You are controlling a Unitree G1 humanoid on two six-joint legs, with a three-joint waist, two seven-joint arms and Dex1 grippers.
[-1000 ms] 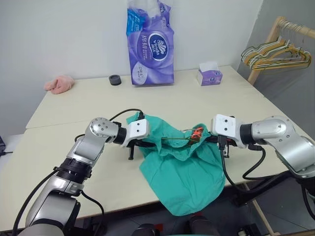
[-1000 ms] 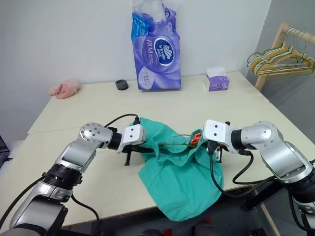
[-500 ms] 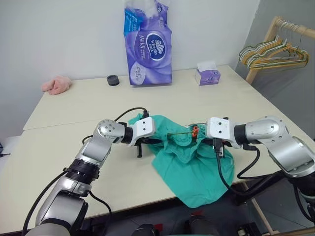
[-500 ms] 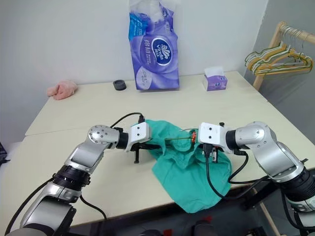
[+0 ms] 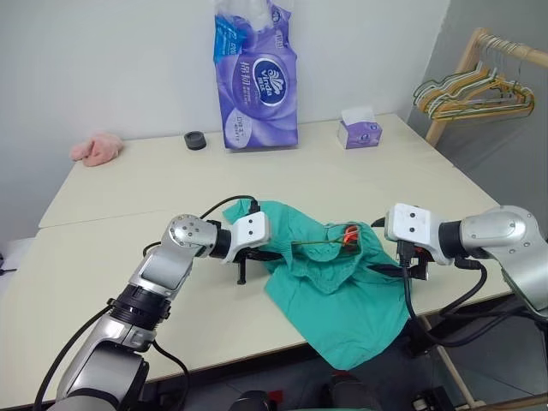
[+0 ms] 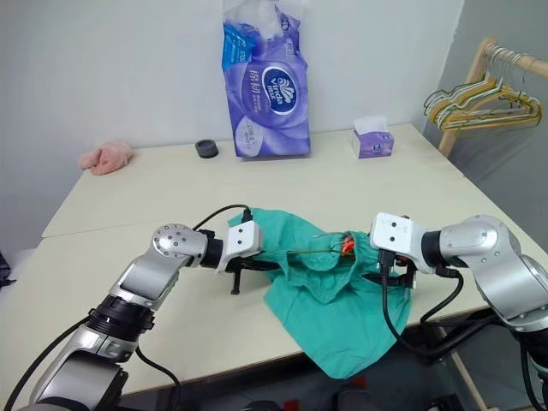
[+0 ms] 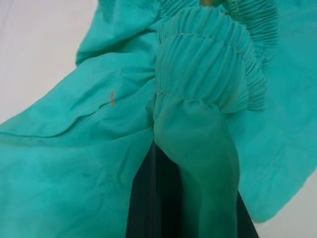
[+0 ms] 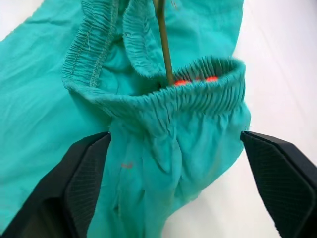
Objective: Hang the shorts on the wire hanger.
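Left hand (image 5: pixel 257 254) clamped on the shorts (image 5: pixel 330 282) at their left edge. Shorts bunched at bench (image 5: pixel 111 214) front, hem hanging over edge. Wire hanger (image 5: pixel 321 243) threads the waistband. Right hand (image 8: pixel 178 193) spread wide, straddling cloth, gripping nothing.

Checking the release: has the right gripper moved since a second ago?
Yes. The right gripper has opened and backed off the shorts toward the table's right edge.
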